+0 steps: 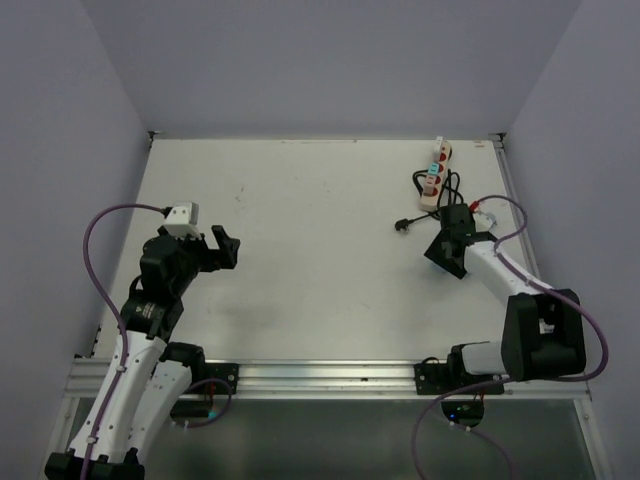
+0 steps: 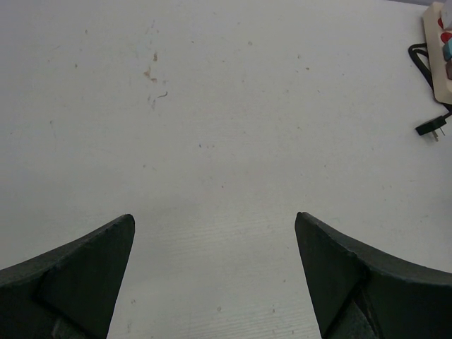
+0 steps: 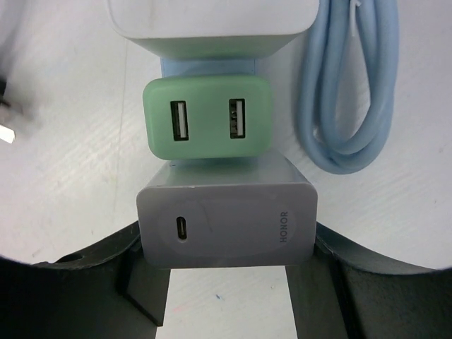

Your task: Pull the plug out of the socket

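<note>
Left gripper (image 1: 224, 247): recorded well apart from the power strips (image 1: 437, 172), on their left across bare table (image 1: 300, 300). Its fingers (image 2: 85, 268) are spread wide and nothing is held.

Loose black plug (image 1: 403, 225): one, found lying flat on the table just left of the beige strip's near end, pins exposed and in no socket.

Power strips: two, a beige one with red sockets and a blue one under the right gripper, the blue one lying with its long axis running away from the right arm's base. Three adapters are counted seated in a row along it: a white adapter (image 3: 212, 18) farthest, a green adapter (image 3: 208, 120) with two USB ports in the middle, and a grey charger (image 3: 226, 226) nearest the arm.

Right gripper (image 3: 227, 234): positioned at the blue strip's near end, clearly the nearer of the two. Its fingers (image 3: 99, 282) are set at a narrow spread, one on each side of the grey charger. They press on its sides.

The grey charger is judged to be the plug to be drawn. Its port face is turned toward the wrist camera, so the pull is judged to run straight back along the gripper's own axis, across the blue strip's length.

Blue cable (image 3: 346, 106): one coil, lying just right of the blue strip.
</note>
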Robot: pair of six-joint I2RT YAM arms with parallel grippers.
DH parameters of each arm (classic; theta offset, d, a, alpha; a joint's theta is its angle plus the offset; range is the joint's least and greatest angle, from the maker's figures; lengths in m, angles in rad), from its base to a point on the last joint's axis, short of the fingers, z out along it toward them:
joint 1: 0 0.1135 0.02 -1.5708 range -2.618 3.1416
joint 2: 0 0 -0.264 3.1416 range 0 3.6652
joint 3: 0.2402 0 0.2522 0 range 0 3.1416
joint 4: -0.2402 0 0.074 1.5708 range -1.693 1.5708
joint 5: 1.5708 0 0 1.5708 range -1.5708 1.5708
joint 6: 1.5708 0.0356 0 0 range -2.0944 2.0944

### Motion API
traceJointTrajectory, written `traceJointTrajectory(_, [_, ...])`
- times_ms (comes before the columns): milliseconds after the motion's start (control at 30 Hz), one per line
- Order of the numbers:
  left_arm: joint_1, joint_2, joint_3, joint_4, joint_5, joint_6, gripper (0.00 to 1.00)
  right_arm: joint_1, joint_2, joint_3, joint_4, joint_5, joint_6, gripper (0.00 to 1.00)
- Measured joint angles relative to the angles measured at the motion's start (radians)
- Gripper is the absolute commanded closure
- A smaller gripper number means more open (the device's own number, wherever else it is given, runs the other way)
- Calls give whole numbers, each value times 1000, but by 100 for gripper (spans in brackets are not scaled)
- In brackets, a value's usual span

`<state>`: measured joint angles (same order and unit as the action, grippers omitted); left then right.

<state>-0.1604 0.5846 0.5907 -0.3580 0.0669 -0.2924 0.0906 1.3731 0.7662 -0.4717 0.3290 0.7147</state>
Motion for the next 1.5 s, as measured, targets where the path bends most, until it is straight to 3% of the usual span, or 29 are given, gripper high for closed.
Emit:
traceJointTrajectory(300, [0,2,0,-3,-23,0,1,197,-154,-122,-53,-14,47,100])
traceJointTrajectory(667, [0,9,0,-3,-31,0,1,647,-211,-177,-82,14,123,100])
traceJointTrajectory(867, [0,19,0,-3,-35,0,0,845,-63,-84,-92,109,107,100])
traceJointTrajectory(1033, [0,19,0,-3,-44,0,0,962,126,70,-44,101,87,100])
traceJointTrajectory(1367, [0,19,0,-6,-56,-1,1,1007,314,267,12,20,-24,100])
traceJointTrajectory(1433, [0,19,0,-6,-64,-1,1,1009,321,269,40,9,-31,92])
traceJointTrajectory(1500, [0,20,0,-6,-69,-1,0,1011,323,269,63,-6,-34,74])
